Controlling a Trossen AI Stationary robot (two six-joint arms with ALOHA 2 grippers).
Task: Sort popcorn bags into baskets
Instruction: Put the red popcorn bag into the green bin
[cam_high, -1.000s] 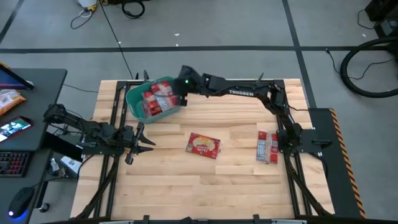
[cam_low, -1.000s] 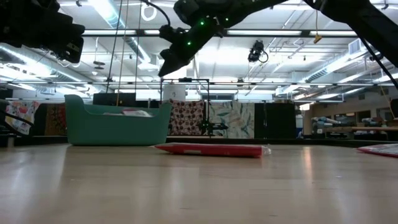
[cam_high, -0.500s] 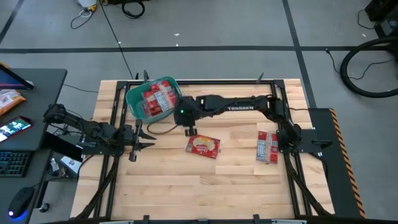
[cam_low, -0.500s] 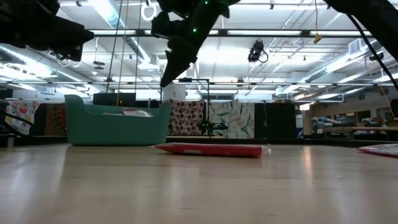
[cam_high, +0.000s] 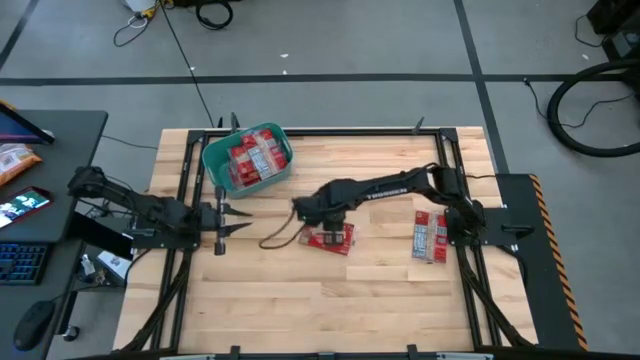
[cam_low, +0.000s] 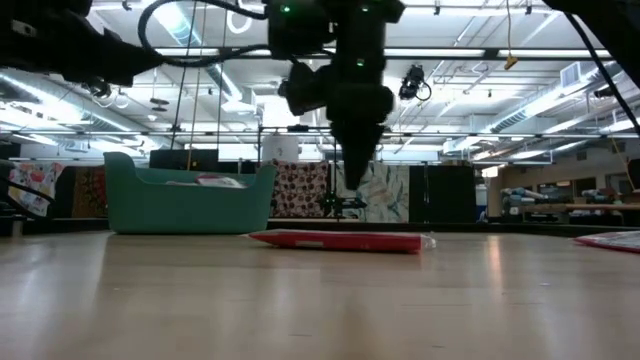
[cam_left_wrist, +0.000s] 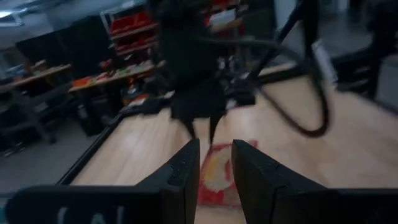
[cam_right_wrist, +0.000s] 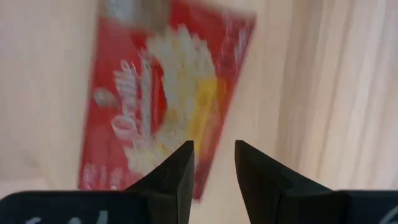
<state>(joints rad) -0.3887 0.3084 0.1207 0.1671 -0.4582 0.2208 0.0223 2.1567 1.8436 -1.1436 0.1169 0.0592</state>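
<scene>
swung from the teal tub (cam_high: 247, 158), right gripper (cam_high: 318, 226), fingers parted, hovers over a flat popcorn bag (cam_high: 330, 237).

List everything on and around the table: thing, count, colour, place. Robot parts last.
Popcorn bag: one, red, table middle, under the right gripper.
Popcorn bags: a small pile, red, table's right edge; count unclear.
Popcorn bags in the tub: several, red.
Tub: one, teal, far left of table.
Table: one, light wood.
Desk: one, dark, left of table.
Right gripper: above the middle bag, jaws slightly open.
Left gripper: left edge, waiting, jaws slightly open.
</scene>
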